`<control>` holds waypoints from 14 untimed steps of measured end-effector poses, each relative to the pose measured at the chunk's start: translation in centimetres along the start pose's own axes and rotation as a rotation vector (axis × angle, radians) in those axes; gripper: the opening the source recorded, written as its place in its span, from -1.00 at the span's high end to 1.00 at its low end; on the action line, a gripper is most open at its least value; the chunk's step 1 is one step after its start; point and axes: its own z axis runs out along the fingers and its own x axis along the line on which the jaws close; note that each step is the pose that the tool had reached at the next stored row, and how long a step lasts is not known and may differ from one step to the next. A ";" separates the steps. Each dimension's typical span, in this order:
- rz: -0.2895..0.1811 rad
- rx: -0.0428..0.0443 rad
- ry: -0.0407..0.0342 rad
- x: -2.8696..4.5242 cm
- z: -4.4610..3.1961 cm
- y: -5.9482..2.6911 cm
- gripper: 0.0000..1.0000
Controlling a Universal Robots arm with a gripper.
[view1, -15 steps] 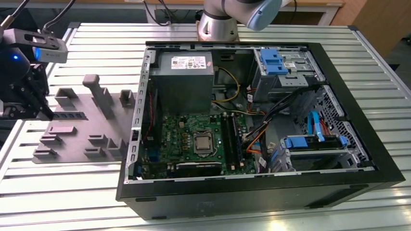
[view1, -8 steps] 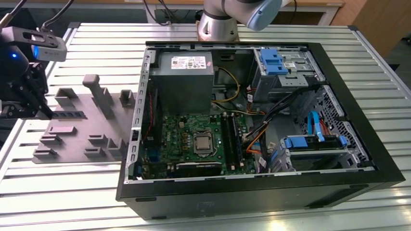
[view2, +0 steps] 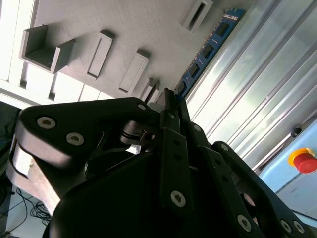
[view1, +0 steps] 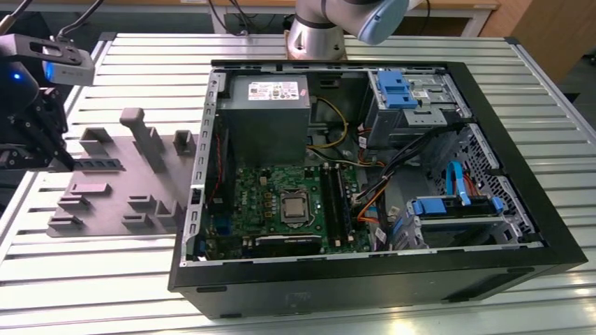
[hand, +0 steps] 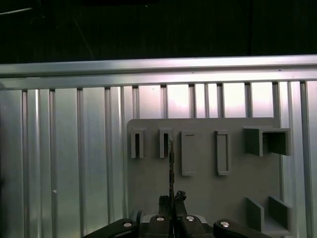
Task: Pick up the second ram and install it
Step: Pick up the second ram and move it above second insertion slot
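Claw (hand: 171, 201) pinches second ram (hand: 171, 163) — edge-on, first wrist view.

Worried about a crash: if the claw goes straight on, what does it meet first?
Most likely the gray holder, directly ahead of the ram in the claw; whether they already touch is unclear.

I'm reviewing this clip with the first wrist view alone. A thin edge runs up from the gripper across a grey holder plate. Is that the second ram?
Observer: Yes. The second wrist view shows the second ram on its flat face: dark blue with black chips.
Operator: Where's the computer?
Observer: In the exterior view, the open computer case sits at the exterior view's right of the holder plate, with its green motherboard exposed.
Operator: And the gripper?
Observer: The gripper is at the plate's side away from the case, holding the ram.
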 end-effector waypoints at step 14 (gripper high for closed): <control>0.000 -0.0001 0.0001 0.00 -1.08 0.01 0.72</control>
